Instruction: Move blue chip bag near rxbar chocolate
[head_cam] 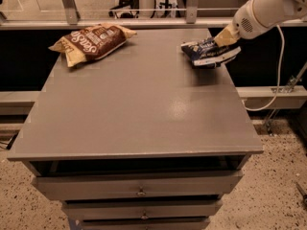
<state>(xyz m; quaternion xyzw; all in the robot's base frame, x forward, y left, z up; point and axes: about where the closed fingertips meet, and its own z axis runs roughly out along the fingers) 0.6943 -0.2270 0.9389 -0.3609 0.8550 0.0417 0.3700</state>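
Observation:
The blue chip bag [209, 52] is dark navy with white lettering. It hangs a little above the far right part of the grey table [144, 109], with a shadow under it. My gripper [224, 37] comes in from the upper right on the white arm and is shut on the bag's top right edge. The rxbar chocolate does not show; the bag covers the spot at the far right edge where it lay.
A brown-and-cream chip bag [92, 42] lies at the far left of the table. Drawers [139, 188] sit below the front edge. A metal rail [144, 22] runs behind the table. A white cable [276, 80] hangs at the right.

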